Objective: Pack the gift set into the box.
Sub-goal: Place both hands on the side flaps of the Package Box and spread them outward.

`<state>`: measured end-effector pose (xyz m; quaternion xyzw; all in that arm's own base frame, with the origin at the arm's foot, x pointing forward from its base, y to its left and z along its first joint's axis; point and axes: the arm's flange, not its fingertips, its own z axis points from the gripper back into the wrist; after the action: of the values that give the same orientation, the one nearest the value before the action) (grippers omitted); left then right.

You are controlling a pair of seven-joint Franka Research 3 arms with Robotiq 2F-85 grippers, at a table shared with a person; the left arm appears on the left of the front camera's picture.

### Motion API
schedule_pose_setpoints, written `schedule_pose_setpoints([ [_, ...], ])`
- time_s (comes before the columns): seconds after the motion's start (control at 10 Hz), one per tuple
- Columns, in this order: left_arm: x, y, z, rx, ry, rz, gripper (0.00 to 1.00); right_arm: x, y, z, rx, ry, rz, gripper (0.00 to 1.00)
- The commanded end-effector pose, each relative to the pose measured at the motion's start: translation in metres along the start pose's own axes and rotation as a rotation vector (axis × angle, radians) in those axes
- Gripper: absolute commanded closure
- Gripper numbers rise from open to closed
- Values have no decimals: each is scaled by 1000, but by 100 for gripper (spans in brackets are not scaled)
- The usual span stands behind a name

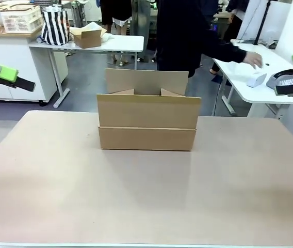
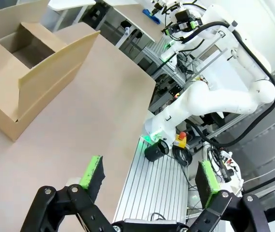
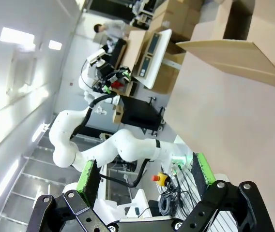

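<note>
The left gripper stands wide open, its two green pads well apart with nothing between them. In the front view it hangs in the air out past the left edge of the table. The right gripper is likewise spread open and holds nothing. Its pads frame a stretch of bare tabletop and the other white arm, and in the front view it sits raised beyond the table's right edge, near the far right corner. Neither gripper touches anything. The box, a plain brown carton, rests on the table close to its far edge, about midway between the left and right edges and well apart from both grippers. Its top is open: the far long flap stands upright, the long flap on the robot's side leans outward over the front wall, and the short end flaps show as low peaks between them. Behind the box, past the far edge, a person in dark clothes stands turned toward a white side table. One hand is stretched over it just above a small white object. Farther back on another white table sit a smaller cardboard box and a striped bag.
</note>
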<state>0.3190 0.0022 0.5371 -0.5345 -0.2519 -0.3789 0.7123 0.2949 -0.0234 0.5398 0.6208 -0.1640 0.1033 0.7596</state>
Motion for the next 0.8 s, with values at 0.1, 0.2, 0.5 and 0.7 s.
schedule_pose_setpoints([
  [0.1, 13, -9, -2, 61, -25, 20, 0, 4, 0, -3, 24, -11, 30, 0],
  [0.2, 37, -16, -6, 169, -22, 126, 0, 4, 0, -3, 24, -11, 30, 0],
  [0.5, 120, -28, -45, 390, -36, 349, 0, 4, 0, -3, 24, -11, 30, 0],
  [0.7, 166, -25, -82, 628, 120, 384, 0, 4, 0, -3, 24, -11, 30, 0],
])
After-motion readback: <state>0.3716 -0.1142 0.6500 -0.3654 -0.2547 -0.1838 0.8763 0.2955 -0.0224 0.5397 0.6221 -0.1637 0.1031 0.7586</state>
